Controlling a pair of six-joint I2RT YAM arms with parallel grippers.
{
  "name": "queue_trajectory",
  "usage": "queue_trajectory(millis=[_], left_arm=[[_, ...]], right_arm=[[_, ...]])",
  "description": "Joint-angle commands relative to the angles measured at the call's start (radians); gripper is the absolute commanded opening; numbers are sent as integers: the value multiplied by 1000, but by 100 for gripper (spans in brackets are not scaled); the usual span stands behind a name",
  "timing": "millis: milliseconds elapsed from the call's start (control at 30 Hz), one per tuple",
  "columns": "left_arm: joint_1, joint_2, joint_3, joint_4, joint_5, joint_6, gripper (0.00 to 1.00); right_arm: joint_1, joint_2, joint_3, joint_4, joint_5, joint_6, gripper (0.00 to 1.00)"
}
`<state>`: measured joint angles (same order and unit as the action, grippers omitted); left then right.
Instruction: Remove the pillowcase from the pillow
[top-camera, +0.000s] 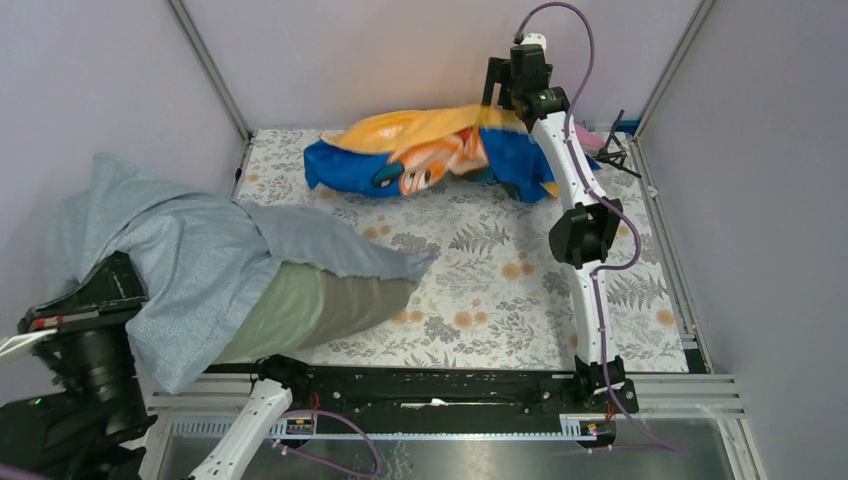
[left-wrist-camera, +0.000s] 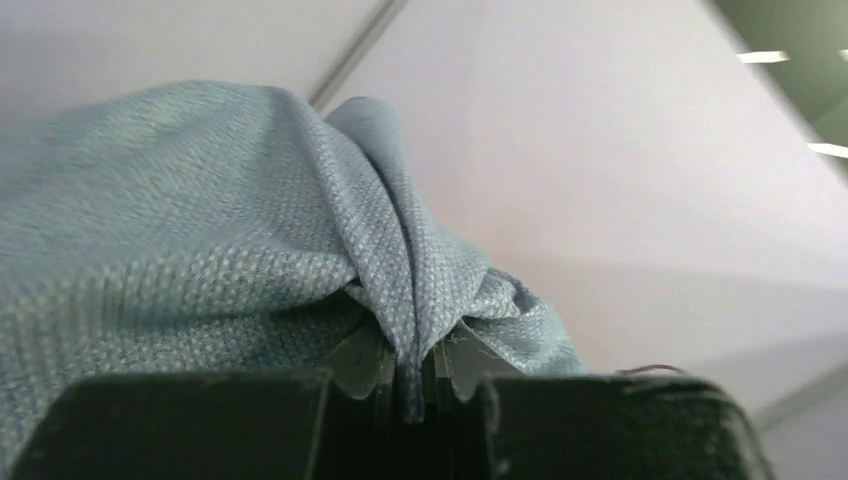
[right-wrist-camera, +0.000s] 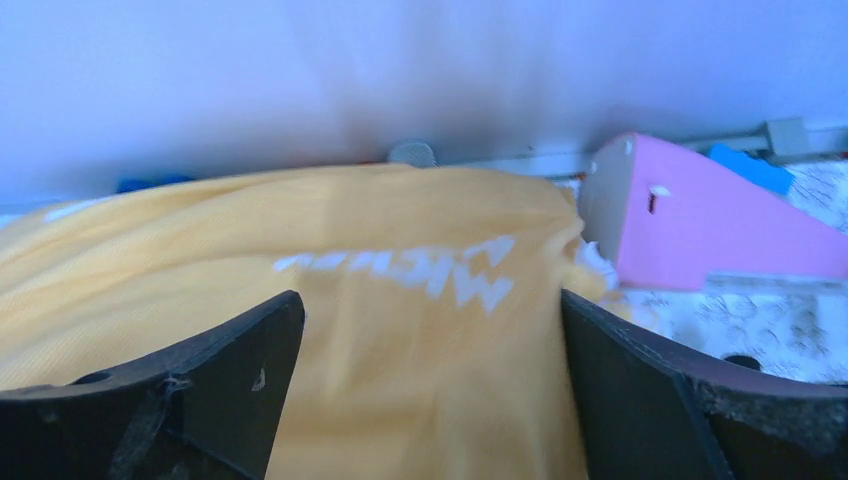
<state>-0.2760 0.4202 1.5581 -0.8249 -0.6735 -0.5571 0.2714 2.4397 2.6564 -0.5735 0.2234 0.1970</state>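
Observation:
The wrinkled grey-blue pillow is bunched at the left, out of its pillowcase. The pillow's end looks pale greenish-grey and sticks out to the right on the floral mat. My left gripper (left-wrist-camera: 415, 385) is shut on a fold of the pillow (left-wrist-camera: 250, 230). In the top view it sits at the far left (top-camera: 100, 290), its fingertips hidden by fabric. My right gripper (right-wrist-camera: 430, 330) is open and empty at the back (top-camera: 500, 100), its jaws standing wide over the orange cloth.
An orange-and-blue pillowcase with white lettering (right-wrist-camera: 420, 270) lies along the back wall. A pink object (right-wrist-camera: 700, 220) sits beside it at the back right. The floral mat (top-camera: 500, 270) covers the table. A black rail (top-camera: 430, 385) runs along the near edge. Walls close in on three sides.

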Motion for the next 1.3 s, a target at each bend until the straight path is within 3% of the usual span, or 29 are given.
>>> queue_trajectory(millis=[0,133,267,433,567,700,800,900,967,1100,1267], left_arm=[[-34,40,50,283,268,36,0],[-35,81,38,366,485,37,0],[-35,126,10,428,641,14,0],[-34,145,-64,485,701,-29,0],[-34,131,-131,551,711,-56,0],[-33,134,-138,558,697,-58,0],[-33,126,-152,546,619,-56,0],[-34,118,-157,529,565,-49,0],[-34,121,-159,517,557,-48,0],[-34,117,-176,514,548,-66,0],[-34,114,-172,513,545,-72,0]], right_arm=[[1,-53,21,-103,44,-62,100],[1,-239,-166,0,-65,-54,100],[2,-403,-244,33,-183,-82,100],[8,-577,-331,-24,-361,-73,100],[75,-723,-614,30,-446,-38,100],[162,-921,-1051,306,-455,52,100],[219,-1046,-1388,574,-584,129,100],[328,-1173,-1673,863,-717,-4,100],[423,-1245,-1807,962,-651,-128,100],[502,-1227,-1931,1132,-688,-189,100],[578,-1076,-1944,1276,-675,-188,100]])
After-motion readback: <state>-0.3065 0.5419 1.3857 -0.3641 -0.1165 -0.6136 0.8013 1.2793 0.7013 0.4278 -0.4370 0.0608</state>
